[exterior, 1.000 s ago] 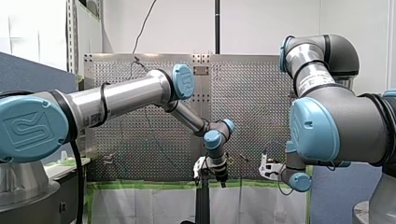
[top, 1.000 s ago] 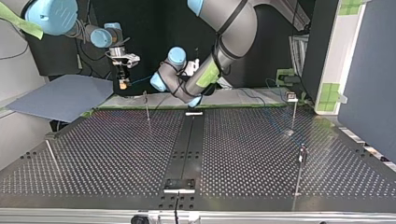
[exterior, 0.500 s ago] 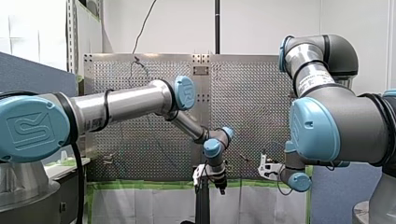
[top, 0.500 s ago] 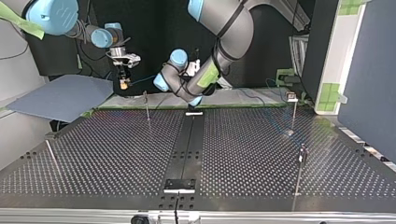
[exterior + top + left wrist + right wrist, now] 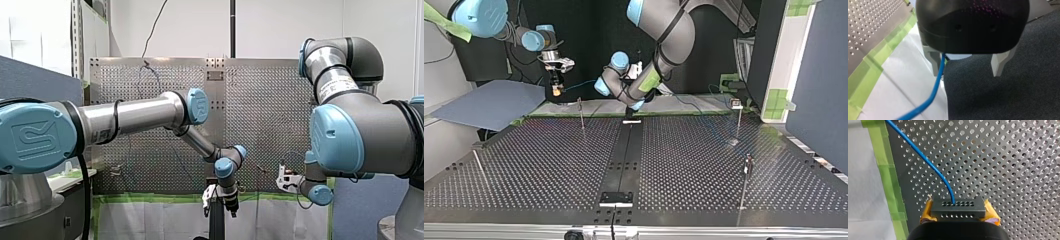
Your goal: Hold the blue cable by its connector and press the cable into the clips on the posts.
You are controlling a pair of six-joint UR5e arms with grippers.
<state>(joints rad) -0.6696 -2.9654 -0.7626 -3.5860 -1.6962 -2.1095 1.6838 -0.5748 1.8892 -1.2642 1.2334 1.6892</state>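
Observation:
In the right wrist view my right gripper (image 5: pixel 958 211) is shut on the black connector (image 5: pixel 958 207), which sits between its yellow pads (image 5: pixel 926 213). The blue cable (image 5: pixel 923 157) leaves the connector and runs over the perforated table (image 5: pixel 1010 170). In the top view this gripper (image 5: pixel 556 91) hangs above the table's far edge, at the left. My left gripper (image 5: pixel 966 73) is open with pale fingers (image 5: pixel 998 65). The cable (image 5: pixel 933 92) passes just inside one finger, untouched. That gripper (image 5: pixel 631 108) sits low at the far edge's middle, below table level in the front view (image 5: pixel 231 209).
Thin posts stand on the table: one near the far edge (image 5: pixel 581 114), two at the top view's right (image 5: pixel 738 120) (image 5: pixel 746 182), and a leaning one at its left (image 5: pixel 480 167). Green tape (image 5: pixel 870 75) lines the table's edge. A grey-blue board (image 5: pixel 494 102) lies beyond the far left corner.
My left arm has lowered its gripper in the front view, down past the table's taped edge. My right arm has stayed in place, holding the connector.

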